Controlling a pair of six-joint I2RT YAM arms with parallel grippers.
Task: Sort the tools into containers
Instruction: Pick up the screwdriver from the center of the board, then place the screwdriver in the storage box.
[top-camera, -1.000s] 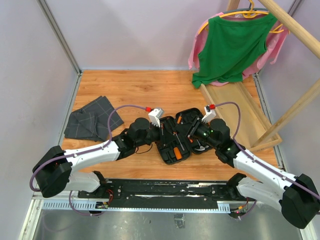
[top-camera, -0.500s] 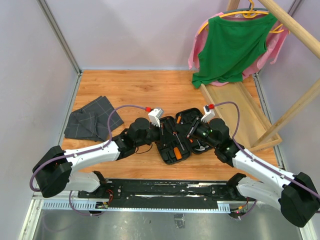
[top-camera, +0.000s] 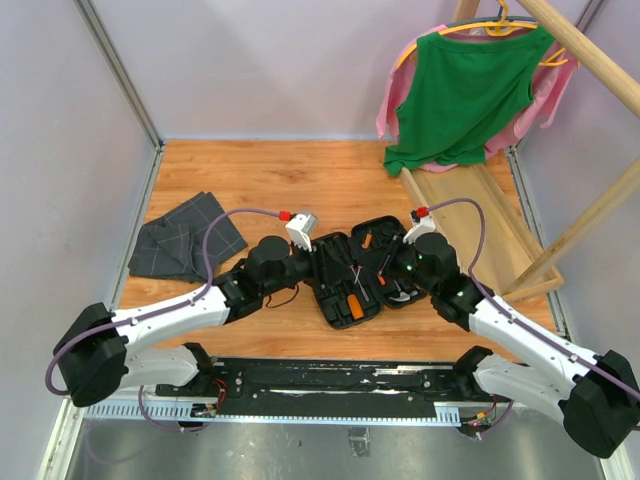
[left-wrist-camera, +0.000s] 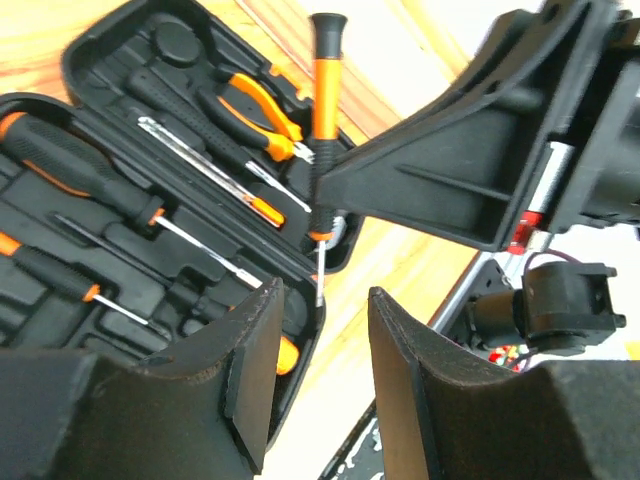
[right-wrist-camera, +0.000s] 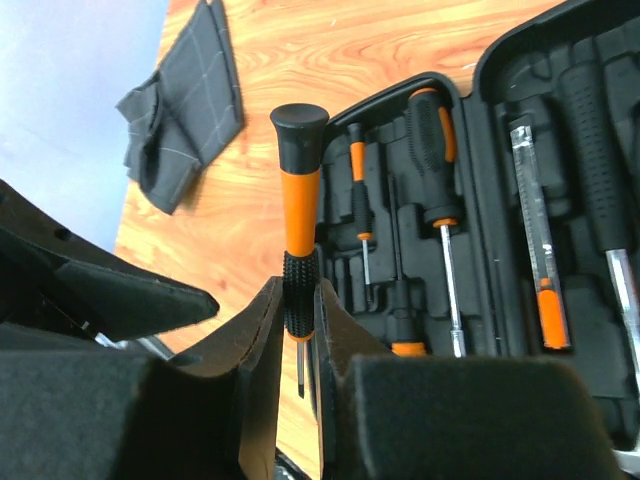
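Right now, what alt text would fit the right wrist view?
The right gripper pinches a thin orange-and-black screwdriver upright, in front of the open black tool case with other screwdrivers in its slots. A grey cloth lies beyond.

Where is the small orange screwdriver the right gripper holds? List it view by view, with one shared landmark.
Right wrist: screwdriver upright at centre, in the right gripper.
Left wrist: top centre, tip pointing down toward the left gripper.
Top external: too small to pick out.
Shared landmark: the open tool case.
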